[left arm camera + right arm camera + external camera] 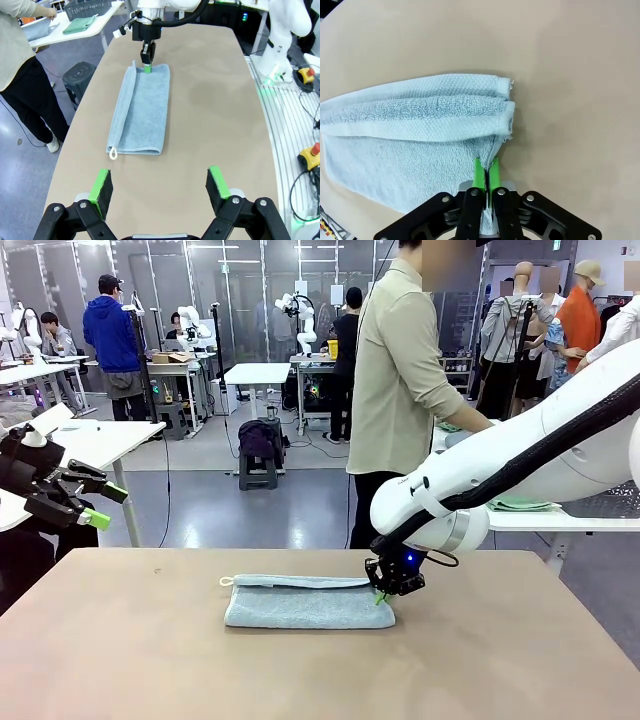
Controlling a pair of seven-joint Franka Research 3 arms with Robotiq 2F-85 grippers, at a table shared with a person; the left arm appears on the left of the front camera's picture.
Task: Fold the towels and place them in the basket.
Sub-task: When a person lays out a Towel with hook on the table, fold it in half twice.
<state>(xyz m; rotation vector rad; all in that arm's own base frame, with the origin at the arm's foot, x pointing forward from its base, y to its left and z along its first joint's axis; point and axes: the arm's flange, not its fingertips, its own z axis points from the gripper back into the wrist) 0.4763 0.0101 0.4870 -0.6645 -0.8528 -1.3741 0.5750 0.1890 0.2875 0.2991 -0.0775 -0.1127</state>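
While the tan table (520, 660) spans the lower frame, the blue-grey towel (300, 605) lies folded lengthwise at its centre. The right gripper (383, 592) pinches the towel's right-hand end, fingers clamped together on cloth. At the left edge, the left gripper (105, 504) hovers spread wide, holding nothing.

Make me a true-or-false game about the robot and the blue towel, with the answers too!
1. The right gripper is pinching the blue towel. True.
2. The left gripper is squeezed shut. False: it is open and holds nothing.
3. The blue towel is inside the basket. False: it lies folded on the brown table; the basket sits on a white table farther off.
4. A green towel lies by the basket. True.
5. The blue towel has a little loop at one corner. True.
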